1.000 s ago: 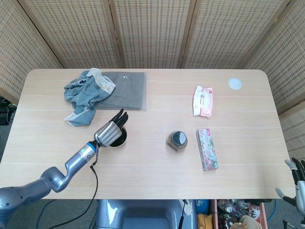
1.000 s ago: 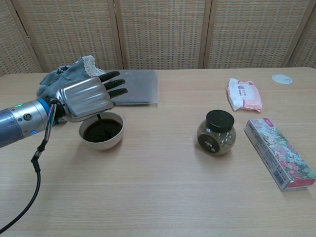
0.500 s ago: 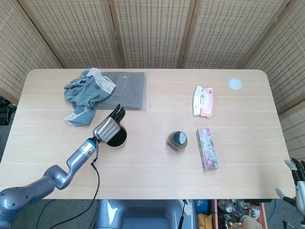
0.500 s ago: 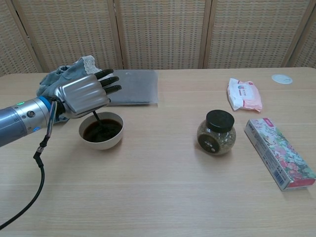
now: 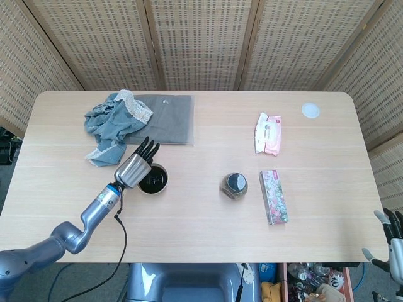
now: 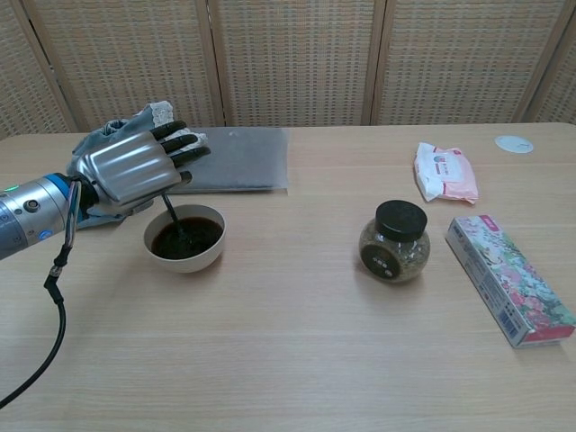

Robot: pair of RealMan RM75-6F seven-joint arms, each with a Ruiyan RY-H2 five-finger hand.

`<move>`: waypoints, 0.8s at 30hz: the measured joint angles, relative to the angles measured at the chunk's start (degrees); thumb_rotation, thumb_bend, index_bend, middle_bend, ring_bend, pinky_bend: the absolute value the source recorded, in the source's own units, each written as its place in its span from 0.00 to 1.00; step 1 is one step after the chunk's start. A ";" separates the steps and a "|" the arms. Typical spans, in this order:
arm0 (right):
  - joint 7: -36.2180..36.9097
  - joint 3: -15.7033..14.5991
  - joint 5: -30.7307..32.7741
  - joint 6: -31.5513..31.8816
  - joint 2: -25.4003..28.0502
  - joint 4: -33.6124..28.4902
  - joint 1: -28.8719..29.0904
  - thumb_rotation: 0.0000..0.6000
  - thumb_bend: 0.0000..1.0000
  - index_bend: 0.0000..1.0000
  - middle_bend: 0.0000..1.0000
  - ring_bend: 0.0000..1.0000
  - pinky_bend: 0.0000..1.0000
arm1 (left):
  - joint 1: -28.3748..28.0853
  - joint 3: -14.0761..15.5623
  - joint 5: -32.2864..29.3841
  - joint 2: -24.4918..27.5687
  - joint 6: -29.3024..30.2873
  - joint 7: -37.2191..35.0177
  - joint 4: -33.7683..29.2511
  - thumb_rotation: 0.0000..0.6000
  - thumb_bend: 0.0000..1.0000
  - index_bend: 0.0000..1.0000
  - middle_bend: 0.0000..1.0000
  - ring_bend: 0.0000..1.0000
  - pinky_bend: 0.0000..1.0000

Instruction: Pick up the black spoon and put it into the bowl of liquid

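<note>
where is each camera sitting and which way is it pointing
Head view: high above the near edge, looking steeply down on the whole table; shows the left arm and left hand beside the bowl, and the right hand low at the bottom right corner.
Chest view: low at the near edge, looking slanting down across the table toward the screens; shows only the left hand, the black spoon slanting from under it into the bowl.
Shared: left hand, bowl, jar, grey cloths.
</note>
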 measured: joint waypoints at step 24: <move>-0.30 0.05 -1.70 -0.23 -0.06 -0.55 1.63 1.00 0.21 0.17 0.19 0.01 0.04 | 11.98 -3.48 -11.49 13.99 6.54 -11.35 -27.67 1.00 0.40 0.00 0.00 0.00 0.00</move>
